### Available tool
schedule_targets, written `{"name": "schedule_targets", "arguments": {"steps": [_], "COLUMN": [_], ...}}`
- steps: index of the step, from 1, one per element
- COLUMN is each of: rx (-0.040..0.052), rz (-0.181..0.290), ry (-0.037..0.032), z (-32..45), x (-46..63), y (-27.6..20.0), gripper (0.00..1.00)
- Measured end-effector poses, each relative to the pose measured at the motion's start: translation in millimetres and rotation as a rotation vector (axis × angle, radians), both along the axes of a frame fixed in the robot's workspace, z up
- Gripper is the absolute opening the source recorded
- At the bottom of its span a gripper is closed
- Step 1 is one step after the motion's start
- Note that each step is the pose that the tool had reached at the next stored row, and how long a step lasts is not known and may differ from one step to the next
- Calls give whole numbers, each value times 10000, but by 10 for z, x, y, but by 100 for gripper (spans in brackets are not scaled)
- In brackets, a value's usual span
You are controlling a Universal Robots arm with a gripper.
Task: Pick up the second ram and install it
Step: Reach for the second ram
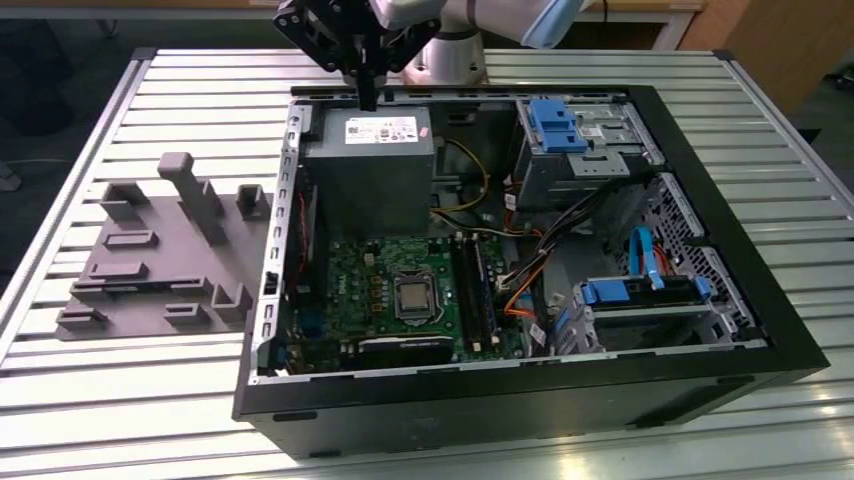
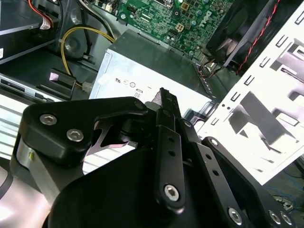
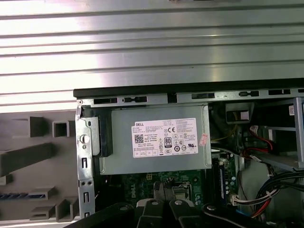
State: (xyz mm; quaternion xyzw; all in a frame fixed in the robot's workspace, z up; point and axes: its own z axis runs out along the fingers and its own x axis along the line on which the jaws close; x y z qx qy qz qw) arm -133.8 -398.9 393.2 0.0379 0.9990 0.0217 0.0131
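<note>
**A:** What stands on the table (image 1: 134, 400), by count?

**B:** 1 open case (image 1: 534, 405), 1 grey tray (image 1: 174, 250), and 1 arm (image 1: 534, 20) with 1 gripper (image 1: 367, 100). Take the exterior view as a clock face centred on the case. The tray lies at 9 o'clock, just beside the case wall.

**A:** And inside the case?

**B:** 1 PSU (image 1: 367, 165) at 11 o'clock and 1 green board (image 1: 367, 270) at 7 o'clock. There are 2 blue brackets (image 1: 554, 125): that 1 at 1 o'clock, the other bracket (image 1: 627, 292) at 4 o'clock.

**A:** Any writing?

**B:** 1 white label (image 3: 164, 137) sits on the PSU's upper face. It carries black print, a square code and a row of round marks. 1 small pink sticker (image 3: 204, 139) sits just beside it.

**A:** How is the arm posed?

**B:** It enters the exterior view at 12 o'clock. The gripper points straight down, its tips above the PSU's 12 o'clock edge, near the case rim.

**A:** And the tool itself?

**B:** Together. In the second wrist view the fingers (image 2: 166, 137) meet in 1 narrow black bar over the PSU.

**A:** Where is the ram?

**B:** In the first wrist view, 1 thin dark-bluish strip with a row of dark patches rests in a tray slot. That looks like the ram (image 3: 23, 195). It is well apart from the gripper, out at the case's 9 o'clock side.
</note>
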Motion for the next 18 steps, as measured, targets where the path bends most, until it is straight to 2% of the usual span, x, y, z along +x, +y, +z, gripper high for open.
{"name": "schedule_targets", "arguments": {"steps": [18], "rx": [0], "rz": [0], "ry": [0], "z": [0], "x": [-123], "y": [0], "gripper": [11]}}
